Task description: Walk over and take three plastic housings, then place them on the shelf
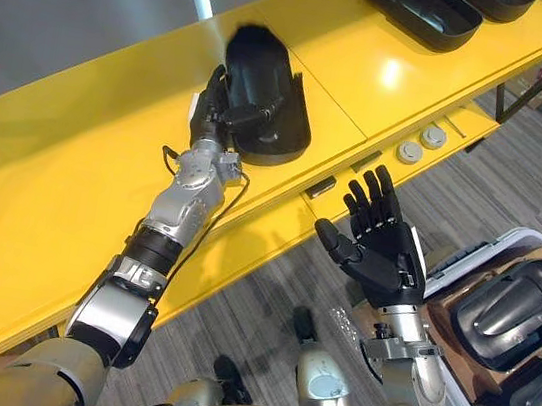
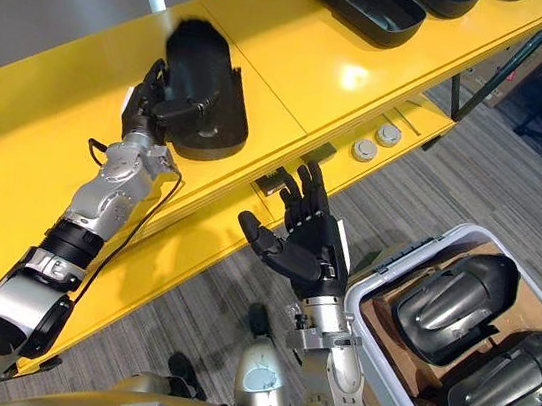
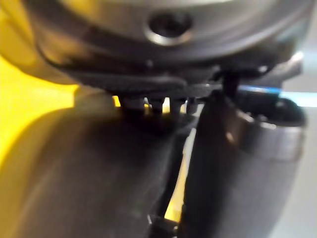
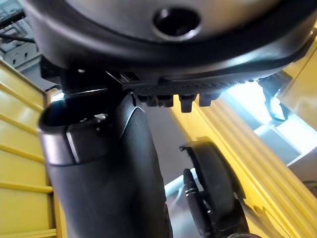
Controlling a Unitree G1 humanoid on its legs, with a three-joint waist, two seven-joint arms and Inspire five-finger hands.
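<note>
Silver-grey jointed metal is shown on the left arm (image 1: 173, 215), at 8 o'clock, ringed by black bands, and the right arm (image 1: 418, 380), at 5 o'clock. Matt black segmented fingers are borne by the left hand (image 1: 213, 114) and right hand (image 1: 389, 260).

Bright light from above.
You'll see glare on the yellow shelf (image 1: 390, 73) at one o'clock, shade toward nine.

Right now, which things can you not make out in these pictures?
- Whether the housing in the left hand touches the shelf: underside hidden in eye views, left wrist view blurred.
- Far housings: cut by the eye views' top edge.
- Bin: cut by right edge; its count unclear.
</note>
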